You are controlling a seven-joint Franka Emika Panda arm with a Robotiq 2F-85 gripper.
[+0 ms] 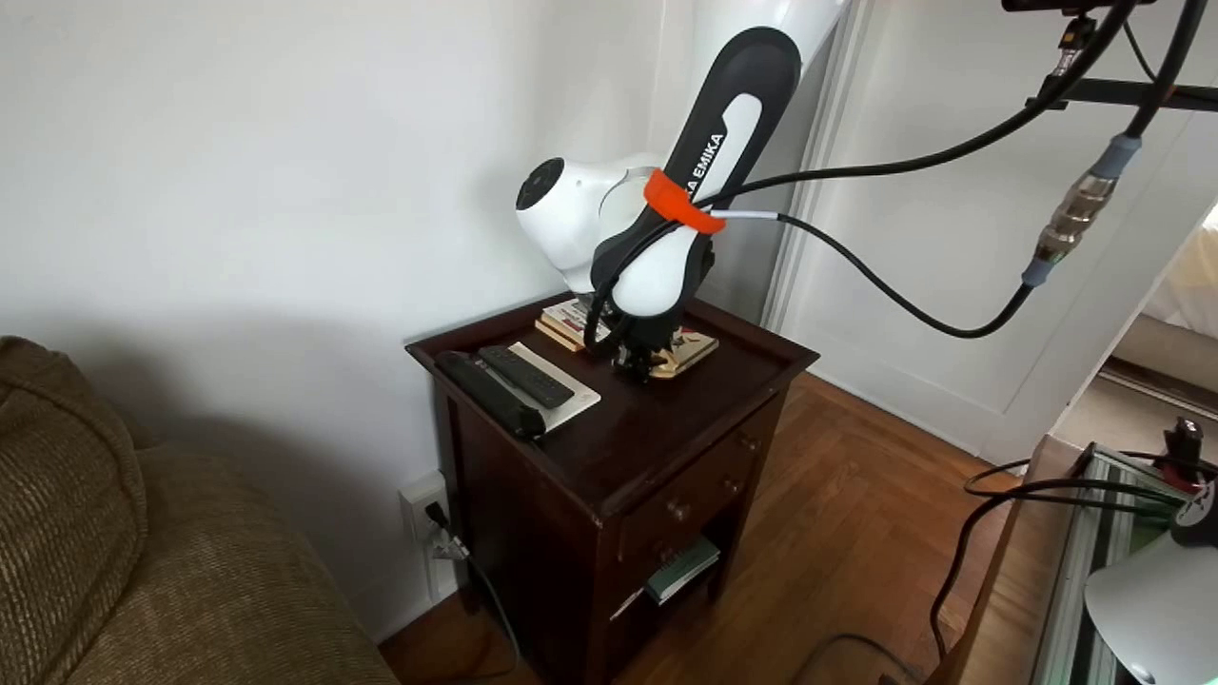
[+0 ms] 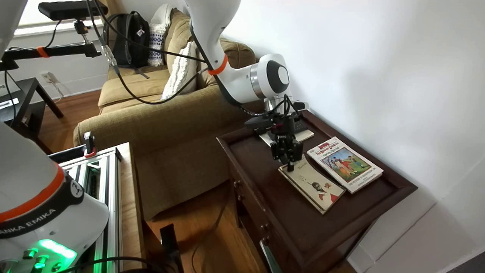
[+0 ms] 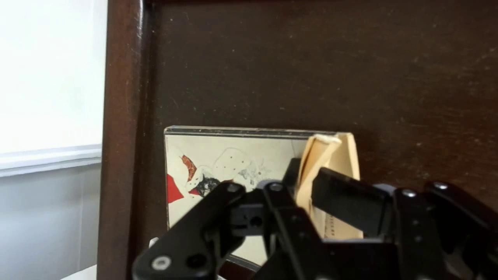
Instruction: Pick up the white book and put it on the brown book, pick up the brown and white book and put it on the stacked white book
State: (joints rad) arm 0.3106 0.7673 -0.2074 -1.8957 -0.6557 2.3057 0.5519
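Note:
A cream book (image 2: 312, 184) with a drawing on its cover lies flat on the dark side table. In the wrist view the same book (image 3: 233, 155) has part of its cover or pages bent up at one end. My gripper (image 3: 306, 177) is shut on that raised part, with the paper between its fingers. In an exterior view the gripper (image 2: 290, 167) is low at the book's end. A book with a white border around a coloured picture (image 2: 346, 163), likely the white book, lies beside it by the wall. No dark olive-brown cover shows, so the brown book is hidden or out of view.
The side table (image 1: 647, 428) has a raised rim. A white pad or book (image 1: 576, 407) lies on it, bearing a remote (image 1: 526, 376), with a black case (image 1: 490, 395) alongside. The wall stands behind the table, and a sofa (image 2: 182, 140) is at one side.

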